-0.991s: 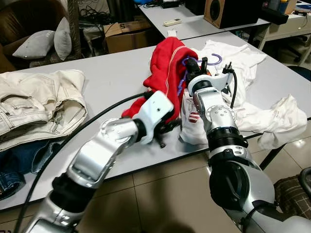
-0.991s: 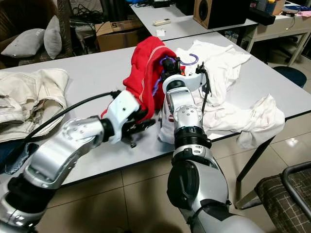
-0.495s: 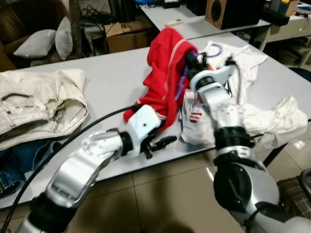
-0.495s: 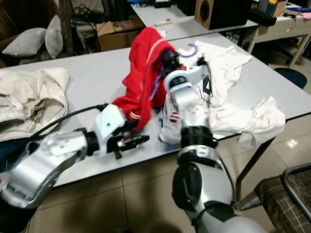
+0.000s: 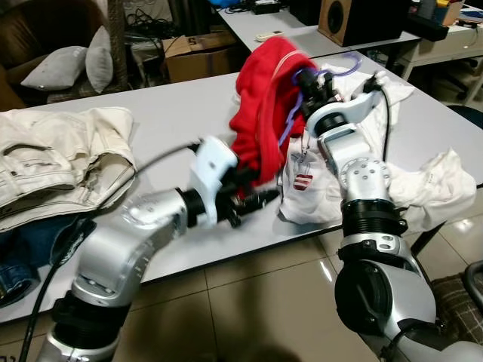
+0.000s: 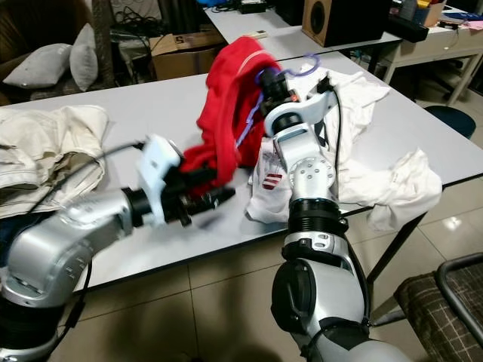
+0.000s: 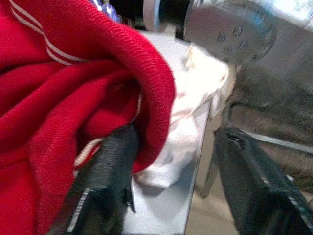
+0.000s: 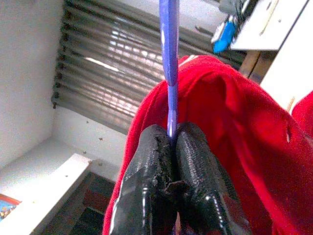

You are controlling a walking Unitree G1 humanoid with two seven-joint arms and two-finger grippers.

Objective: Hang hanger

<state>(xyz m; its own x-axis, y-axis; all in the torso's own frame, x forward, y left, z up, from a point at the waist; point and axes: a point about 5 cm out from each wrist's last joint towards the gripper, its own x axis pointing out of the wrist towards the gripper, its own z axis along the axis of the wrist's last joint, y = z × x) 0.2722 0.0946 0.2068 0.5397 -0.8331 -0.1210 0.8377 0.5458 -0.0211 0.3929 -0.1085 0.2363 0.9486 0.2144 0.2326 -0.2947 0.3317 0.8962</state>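
Pinching the purple hanger [image 8: 169,58] between pressed-together fingers, the right gripper [image 8: 172,142] lifts it with the red garment [image 5: 260,113] draped on; left gripper [image 7: 171,171] spread at its hem.

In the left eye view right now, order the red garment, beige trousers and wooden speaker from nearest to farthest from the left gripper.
1. Red garment, right at the left gripper.
2. Beige trousers, at the table's left end.
3. Wooden speaker, on the far desk at the back right.
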